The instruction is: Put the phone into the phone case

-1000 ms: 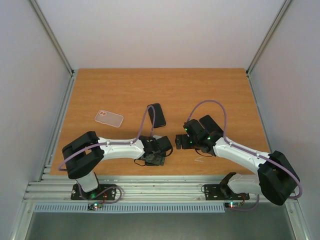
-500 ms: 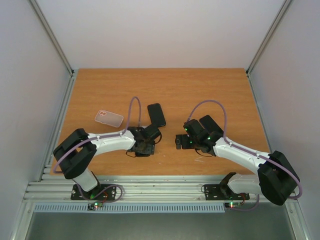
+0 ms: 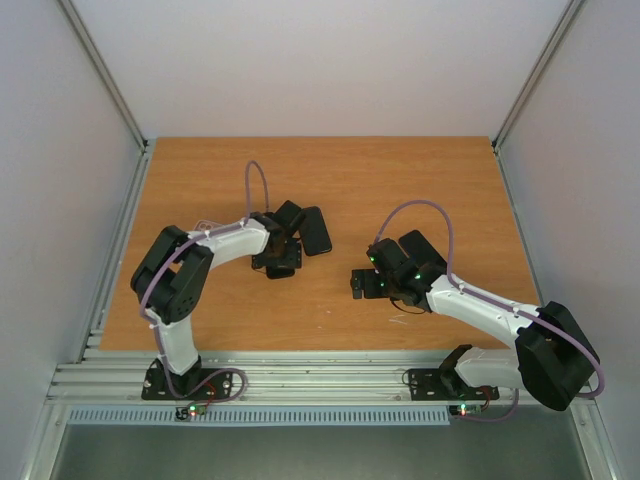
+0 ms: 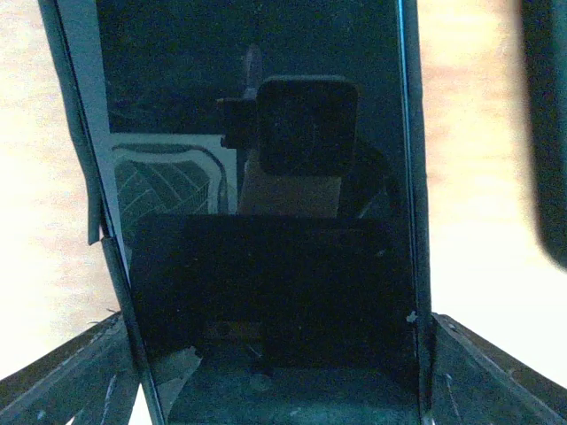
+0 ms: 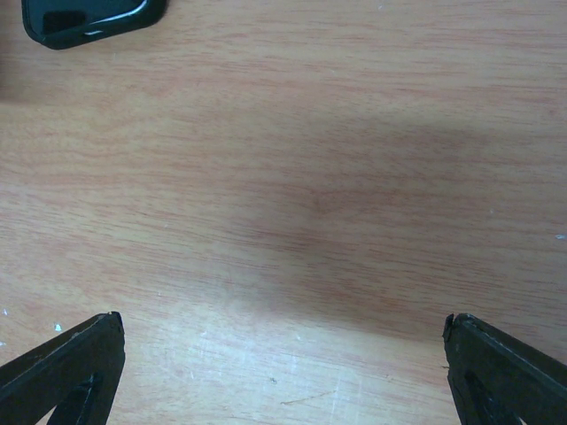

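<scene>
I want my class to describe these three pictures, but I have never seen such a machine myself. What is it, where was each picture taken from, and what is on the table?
This is a robot with a left arm and a right arm, bolted at the near edge of a wooden table. The wide picture comes from a fixed camera above and behind them. The other two come from small cameras on the wrists, each looking out past its own two fingers.

A black phone lies on the table. The left gripper has a finger on either side of it, so the phone fills that view. Whether it is squeezing cannot be told. The right gripper is open over bare wood and holds nothing. The clear case is nearly hidden under the left arm; only a pale sliver seems to show.
</scene>
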You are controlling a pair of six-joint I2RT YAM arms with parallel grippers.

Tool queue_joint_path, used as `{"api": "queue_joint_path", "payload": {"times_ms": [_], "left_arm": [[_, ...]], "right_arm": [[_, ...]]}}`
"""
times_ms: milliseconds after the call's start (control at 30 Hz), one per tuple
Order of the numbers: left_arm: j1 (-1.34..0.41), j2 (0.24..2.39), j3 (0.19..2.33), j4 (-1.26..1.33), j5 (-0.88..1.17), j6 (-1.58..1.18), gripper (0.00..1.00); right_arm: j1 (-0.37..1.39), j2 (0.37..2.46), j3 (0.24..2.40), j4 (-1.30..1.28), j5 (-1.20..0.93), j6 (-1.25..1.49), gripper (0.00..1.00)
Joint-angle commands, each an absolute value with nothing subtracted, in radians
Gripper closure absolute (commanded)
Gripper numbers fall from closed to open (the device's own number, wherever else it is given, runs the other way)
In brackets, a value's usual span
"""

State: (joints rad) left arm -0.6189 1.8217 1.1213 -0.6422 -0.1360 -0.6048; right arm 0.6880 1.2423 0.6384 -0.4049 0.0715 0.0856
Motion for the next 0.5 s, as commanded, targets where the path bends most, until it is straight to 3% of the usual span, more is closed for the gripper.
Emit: {"api": "queue_joint_path", "payload": {"times_ms": [0, 467], "left_arm": [[-0.598, 1.894, 1.222, -0.628, -0.099, -0.559, 0.19], [-0.593, 1.973, 1.339, -0.655, -0.085, -0.593, 0.06]], "right_arm": [[0.683, 1.230, 0.641, -0.402, 0.087, 0.089, 0.02], [0.682, 1.235, 0.644, -0.409, 0.092, 0.092, 0.02]]}}
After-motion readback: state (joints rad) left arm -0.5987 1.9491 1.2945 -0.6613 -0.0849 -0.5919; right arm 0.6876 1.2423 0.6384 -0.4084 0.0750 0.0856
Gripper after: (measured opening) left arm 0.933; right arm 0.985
